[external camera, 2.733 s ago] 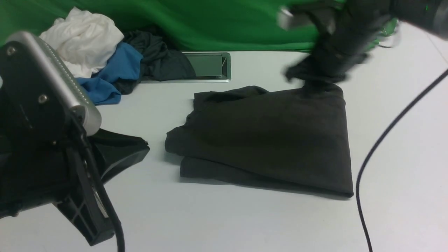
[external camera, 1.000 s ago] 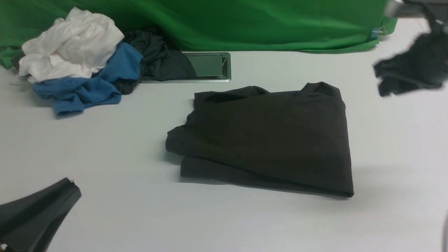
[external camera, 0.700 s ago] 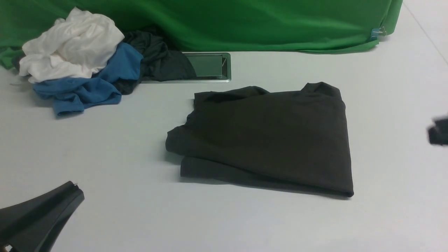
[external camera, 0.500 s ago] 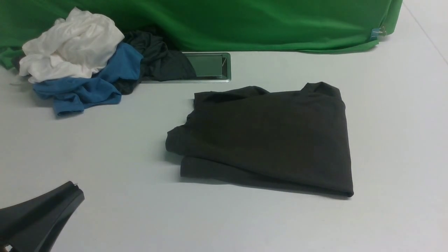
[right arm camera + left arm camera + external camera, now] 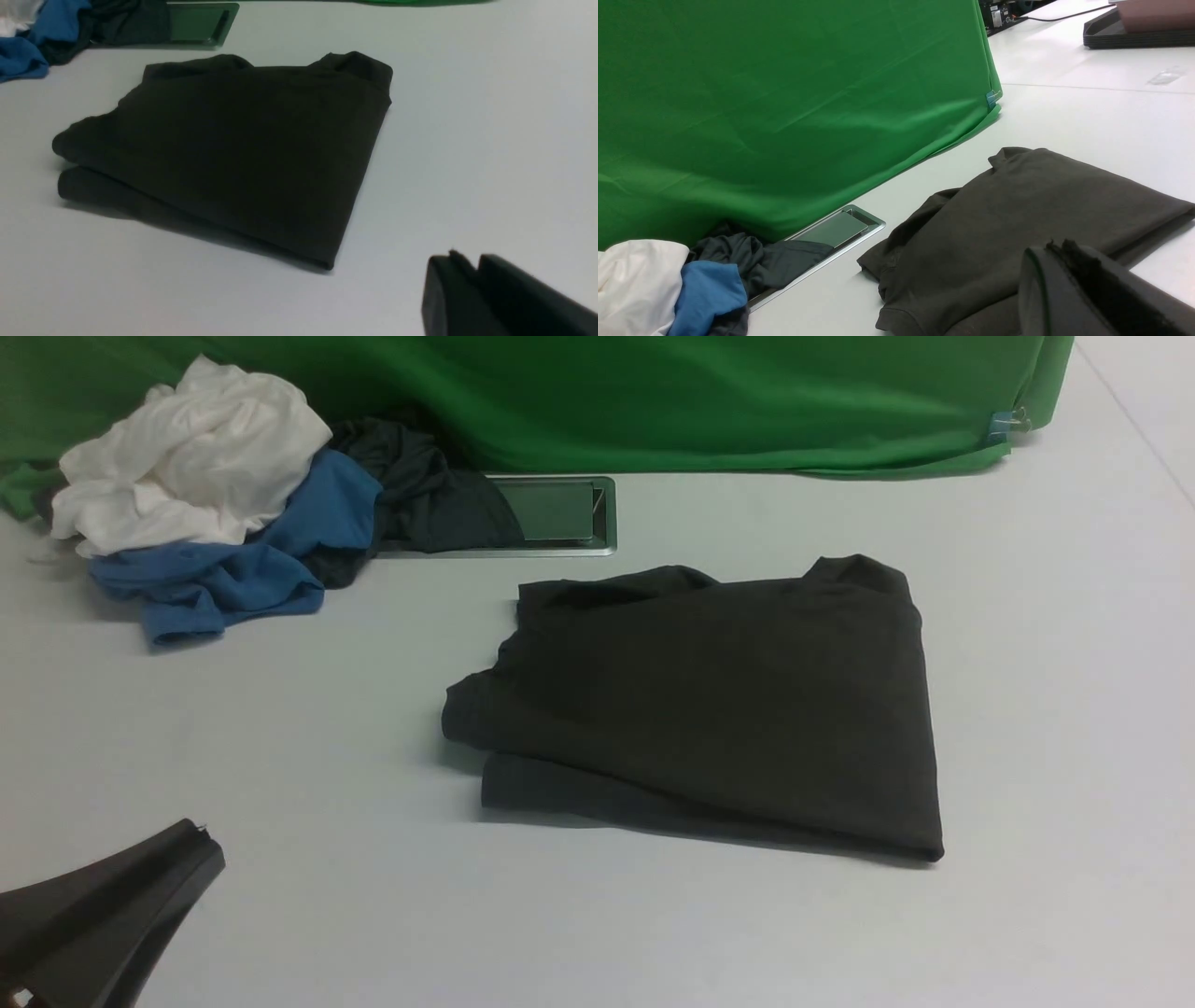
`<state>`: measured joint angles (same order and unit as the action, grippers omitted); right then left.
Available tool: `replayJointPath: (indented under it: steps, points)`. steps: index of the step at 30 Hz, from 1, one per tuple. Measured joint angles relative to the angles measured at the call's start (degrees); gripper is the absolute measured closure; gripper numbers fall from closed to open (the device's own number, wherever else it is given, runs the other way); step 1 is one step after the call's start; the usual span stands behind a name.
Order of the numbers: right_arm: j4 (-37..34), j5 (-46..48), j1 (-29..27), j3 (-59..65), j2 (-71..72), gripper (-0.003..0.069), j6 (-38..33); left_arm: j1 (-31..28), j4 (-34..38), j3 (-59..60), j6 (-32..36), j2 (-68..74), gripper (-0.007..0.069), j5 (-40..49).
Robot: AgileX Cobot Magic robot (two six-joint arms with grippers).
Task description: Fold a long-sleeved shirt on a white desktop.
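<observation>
The long-sleeved shirt (image 5: 709, 709) lies folded into a dark, roughly square stack in the middle of the white desktop (image 5: 280, 728), collar toward the far right corner. No logo shows. My left gripper (image 5: 191, 835) hovers well above the table at the near left, shut and empty, well clear of the shirt (image 5: 1017, 210); its tips (image 5: 1057, 247) press together. My right gripper (image 5: 467, 261) is outside the front view. In the right wrist view it hovers over bare table off the shirt's (image 5: 233, 149) near right corner, fingers together with nothing between them.
A pile of white (image 5: 196, 448), blue (image 5: 233, 569) and dark grey (image 5: 420, 495) garments lies at the far left, partly over a silver-framed panel (image 5: 555, 513). A green backdrop (image 5: 653, 401) closes off the back. A dark tray (image 5: 1134, 32) stands far to the right.
The right gripper let go of the shirt's far right corner, swung away to the right and left the front view. The left arm drew back to the near left. The shirt lies still.
</observation>
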<state>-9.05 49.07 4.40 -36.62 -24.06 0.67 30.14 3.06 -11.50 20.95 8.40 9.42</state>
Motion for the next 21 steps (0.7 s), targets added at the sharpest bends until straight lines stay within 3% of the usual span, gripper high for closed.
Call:
replayJointPath:
  steps: [5,9,16,21]
  points:
    - [1.6,-1.0,0.0,0.0,0.0,0.0552,0.0,0.0,0.0,0.0,0.0,0.0,0.0606,0.0]
    - [2.7,-6.0,-0.2,2.3,1.9,0.0619,-2.5,0.0,0.0,0.0,0.0,0.0,0.0606,0.0]
    - [2.8,-26.9,-0.8,22.5,14.4,0.0626,-5.0,0.0,0.0,0.0,0.0,0.0,0.0606,0.0]
    - [3.0,-34.5,-0.8,33.1,20.7,0.0626,-5.0,0.0,0.0,0.0,0.0,0.0,0.0606,0.0]
